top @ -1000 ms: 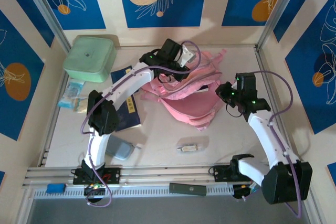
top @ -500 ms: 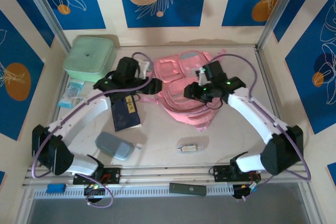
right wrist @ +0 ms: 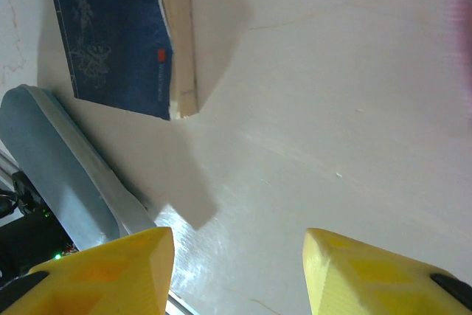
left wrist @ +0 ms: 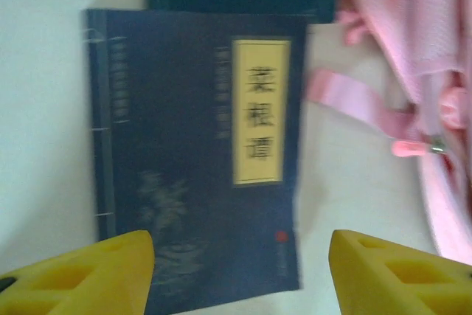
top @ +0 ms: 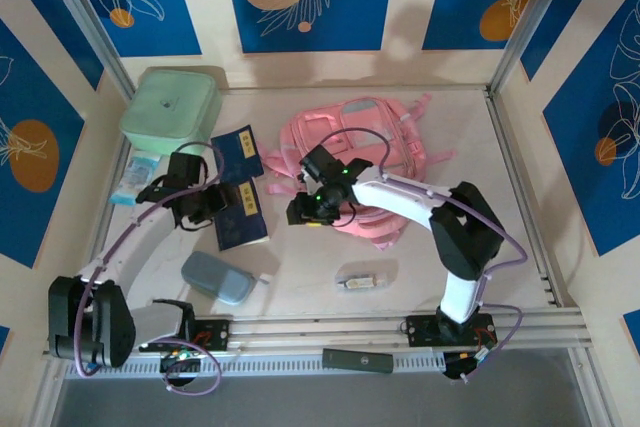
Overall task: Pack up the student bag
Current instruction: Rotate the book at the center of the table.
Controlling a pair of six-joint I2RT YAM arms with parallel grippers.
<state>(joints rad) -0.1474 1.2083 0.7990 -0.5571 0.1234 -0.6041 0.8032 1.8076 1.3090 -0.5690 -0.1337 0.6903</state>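
Observation:
The student bag (top: 372, 152) is a soft pink backpack lying flat at the back middle of the table; its strap and side (left wrist: 442, 108) show at the right of the left wrist view. My left gripper (top: 208, 205) (left wrist: 240, 278) hovers open over a dark blue book (top: 242, 215) (left wrist: 192, 153) with a yellow title label, nothing between its yellow fingers (left wrist: 96, 271). My right gripper (top: 303, 209) (right wrist: 240, 271) is open above bare table just off the bag's front left edge, apart from the book (right wrist: 110, 35).
A second blue book (top: 238, 152) lies behind the first. A mint-green box (top: 172, 109) stands at back left, small packets (top: 135, 185) below it. A grey-blue pouch (top: 218, 277) (right wrist: 59, 167) and a small clear item (top: 358, 280) lie near the front rail.
Both arms have left the bag and opened. The left gripper swung left and nearer, over the book. The right gripper crossed to the bag's left front. The bag now lies flat.

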